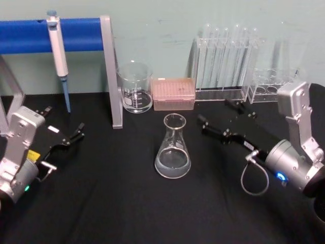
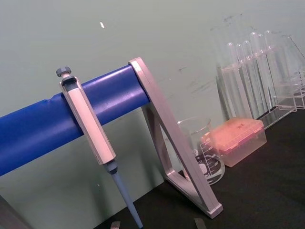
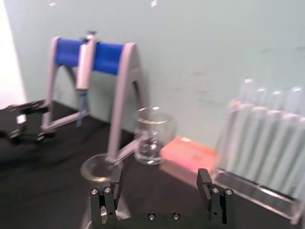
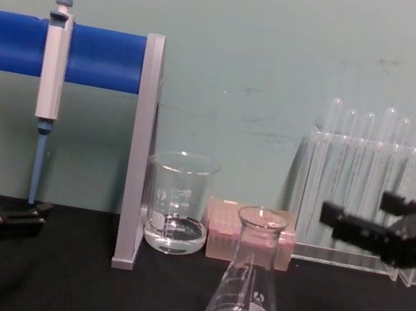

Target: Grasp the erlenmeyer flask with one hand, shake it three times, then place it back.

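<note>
Black table (image 1: 111, 203): flask (image 1: 172, 147) standing ungrasped; right gripper (image 1: 219, 118) open nearby; left gripper (image 1: 71, 137) open, parked. Grasp, shaking, replacing outstanding.

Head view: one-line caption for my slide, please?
Right claw open beside the upright erlenmeyer flask on the black table; left claw open, parked far left.

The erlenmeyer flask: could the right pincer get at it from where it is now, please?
Probably yes. The right pincer is open and points past the erlenmeyer flask, with bare black tabletop between them; the beaker and pink tip box stand farther back.
</note>
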### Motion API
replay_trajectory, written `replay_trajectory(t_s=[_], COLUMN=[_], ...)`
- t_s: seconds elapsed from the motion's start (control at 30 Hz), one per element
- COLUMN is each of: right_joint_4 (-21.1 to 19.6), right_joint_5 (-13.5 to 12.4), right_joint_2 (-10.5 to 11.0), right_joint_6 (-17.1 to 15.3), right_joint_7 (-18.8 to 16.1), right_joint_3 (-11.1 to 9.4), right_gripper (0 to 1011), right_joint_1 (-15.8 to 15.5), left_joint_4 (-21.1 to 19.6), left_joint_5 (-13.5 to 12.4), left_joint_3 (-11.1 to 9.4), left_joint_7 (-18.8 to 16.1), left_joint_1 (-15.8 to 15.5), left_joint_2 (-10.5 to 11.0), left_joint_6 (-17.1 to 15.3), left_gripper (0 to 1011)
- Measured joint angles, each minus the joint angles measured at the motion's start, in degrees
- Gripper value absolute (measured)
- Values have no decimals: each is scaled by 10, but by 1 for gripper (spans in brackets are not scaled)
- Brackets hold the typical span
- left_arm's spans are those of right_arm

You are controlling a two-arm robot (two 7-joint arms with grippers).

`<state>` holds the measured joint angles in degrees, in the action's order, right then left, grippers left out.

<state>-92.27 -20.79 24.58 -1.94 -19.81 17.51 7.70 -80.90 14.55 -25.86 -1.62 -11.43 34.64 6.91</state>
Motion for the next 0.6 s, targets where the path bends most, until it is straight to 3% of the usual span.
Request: replay_trajectory(t_s=[0.4, 0.6], right_joint_4=[57, 111], right_joint_5=[47, 77], right_joint_2=[-66, -103], right_joint_6=[24, 42], right_joint_7=[85, 122], right_joint_3=[-22, -25], right_gripper=[1000, 1000], right_joint_1=[20, 33], left_joint_4=[0, 0], left_joint_5=[0, 0], left_joint_3=[0, 0], left_joint_7=[0, 0], left_joint_1=[0, 0], left_joint_2=[0, 0], left_joint_6=[0, 0], left_gripper=[1001, 1001])
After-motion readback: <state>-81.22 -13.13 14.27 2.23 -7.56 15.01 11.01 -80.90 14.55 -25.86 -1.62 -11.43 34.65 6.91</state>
